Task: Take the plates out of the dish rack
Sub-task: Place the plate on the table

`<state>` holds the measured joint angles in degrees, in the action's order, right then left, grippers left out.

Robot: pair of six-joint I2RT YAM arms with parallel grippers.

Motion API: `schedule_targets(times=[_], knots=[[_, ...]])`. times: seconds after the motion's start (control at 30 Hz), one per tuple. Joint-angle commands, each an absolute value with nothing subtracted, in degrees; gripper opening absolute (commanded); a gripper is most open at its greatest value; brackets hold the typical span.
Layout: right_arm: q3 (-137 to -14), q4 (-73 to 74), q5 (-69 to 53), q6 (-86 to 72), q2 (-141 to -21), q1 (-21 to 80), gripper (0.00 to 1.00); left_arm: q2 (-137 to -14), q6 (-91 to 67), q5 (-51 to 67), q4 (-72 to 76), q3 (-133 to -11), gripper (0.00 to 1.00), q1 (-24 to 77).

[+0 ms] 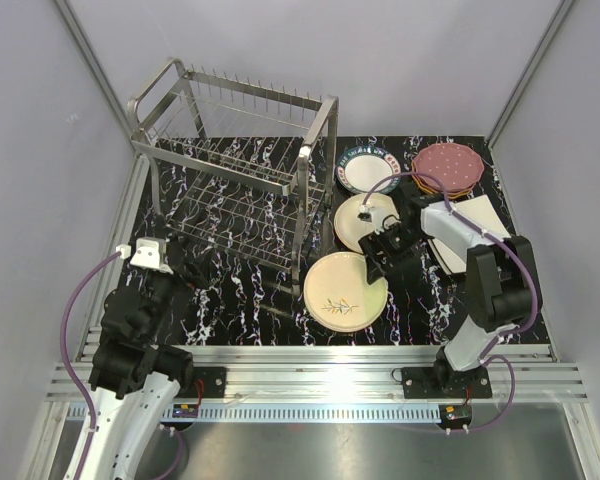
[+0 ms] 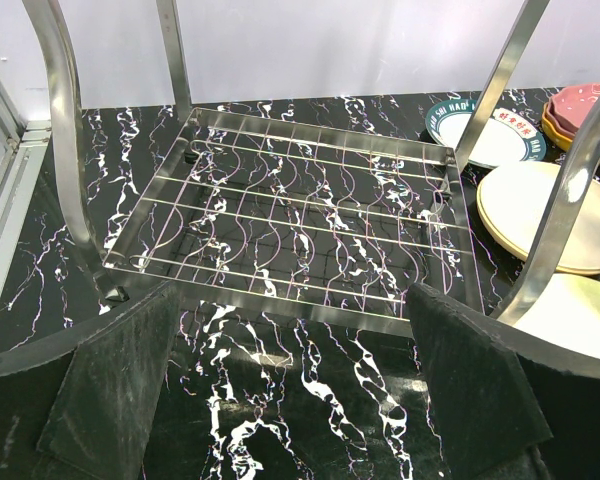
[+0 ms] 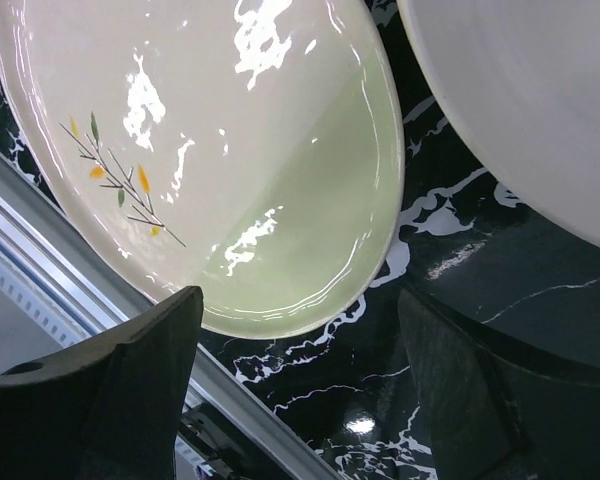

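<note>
Jaws of the left gripper (image 2: 280, 395) and right gripper (image 3: 298, 345) stand wide open, holding nothing, while the plates (image 1: 345, 290) lie flat or stacked on the bench (image 1: 240, 300) just right of the rack (image 1: 235, 170), whose tiers show none, so unloading looks done.

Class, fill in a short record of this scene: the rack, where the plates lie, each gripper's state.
Rack: rack holds no plates
Plates: on table, right of rack: sprig plate, cream plate, patterned-rim plate, maroon plate, square plates
Left arm: left gripper open, empty, facing rack
Right arm: right gripper open, empty, over gap between sprig plate and cream plate
</note>
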<state>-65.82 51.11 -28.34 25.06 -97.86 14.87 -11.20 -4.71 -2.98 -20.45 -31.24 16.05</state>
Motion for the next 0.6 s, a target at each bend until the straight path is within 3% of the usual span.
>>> schedule_targets(times=[0.0,0.13,0.23,0.57], knots=[[-65.39,49.31,-25.15,24.52,-93.87,15.56,0.86,-10.37,-3.96,-4.04,-17.67,-30.85,0.99,15.82],[-65.22,48.78,-21.28,24.70,-89.57,15.47,0.90,-10.28,-4.04,-4.31,-17.75,-30.94,0.99,15.82],[-63.99,46.07,-15.67,23.82,-82.65,15.29,1.00,-10.46,-4.22,-4.39,-17.84,-31.03,0.99,15.82],[-63.54,37.01,-11.76,14.86,-66.63,4.49,1.00,-12.74,-5.80,-5.62,-19.07,-32.34,0.99,15.82]])
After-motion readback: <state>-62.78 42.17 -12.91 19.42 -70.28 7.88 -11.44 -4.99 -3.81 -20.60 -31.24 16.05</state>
